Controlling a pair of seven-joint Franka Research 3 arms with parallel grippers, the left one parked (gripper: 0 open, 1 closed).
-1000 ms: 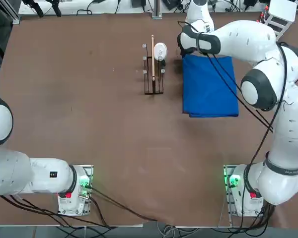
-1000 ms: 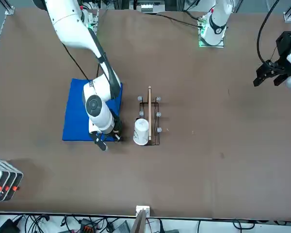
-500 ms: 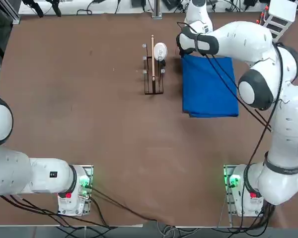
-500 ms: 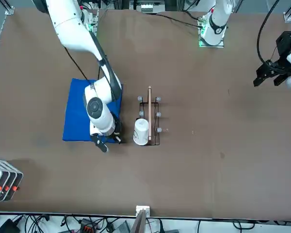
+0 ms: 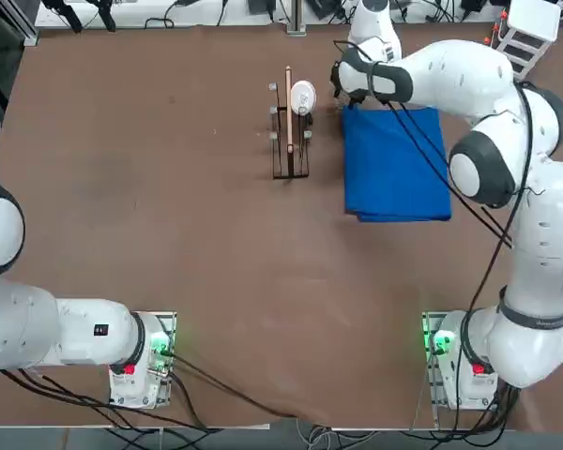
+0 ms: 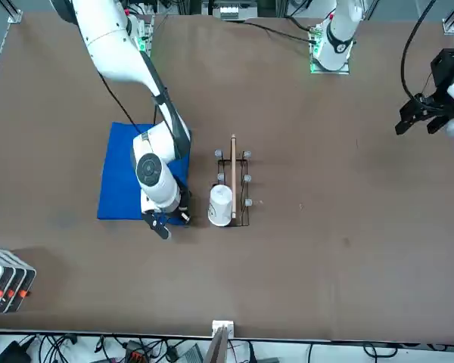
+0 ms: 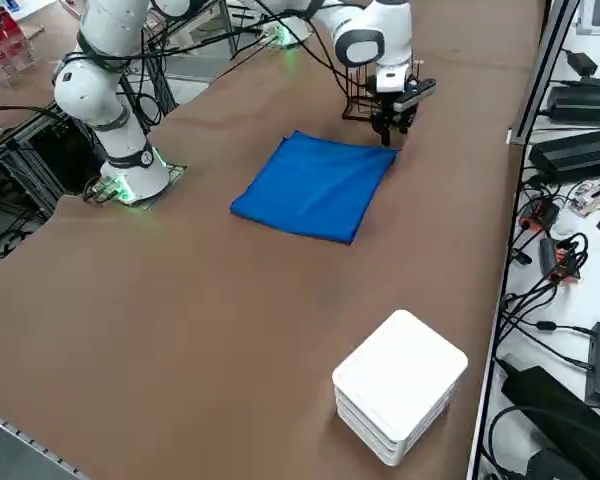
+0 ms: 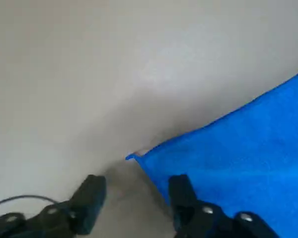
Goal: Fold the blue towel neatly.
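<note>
The blue towel [image 5: 394,164] lies folded flat on the brown table, to the right of the wooden stand. It also shows in the front view as the blue towel [image 6: 125,174] and from the side as the blue towel [image 7: 315,185]. My right gripper [image 8: 136,186] hovers open at the towel's far corner nearest the stand. In the wrist view the towel's corner [image 8: 135,157] rests on the table just past the fingertips, with nothing held. One finger [image 8: 181,191] stands over the towel's edge, the other finger [image 8: 92,193] over bare table. From the side, the right gripper [image 7: 390,128] points down.
A wooden stand [image 5: 289,127] with a white round object [image 5: 302,96] at its far end sits just left of the towel. A white box [image 7: 400,400] rests near the table's right far corner. Cables and equipment line the table's edges.
My right gripper has opened and let go of the towel's corner, which now lies on the table. The wrist has shifted slightly toward the far edge.
</note>
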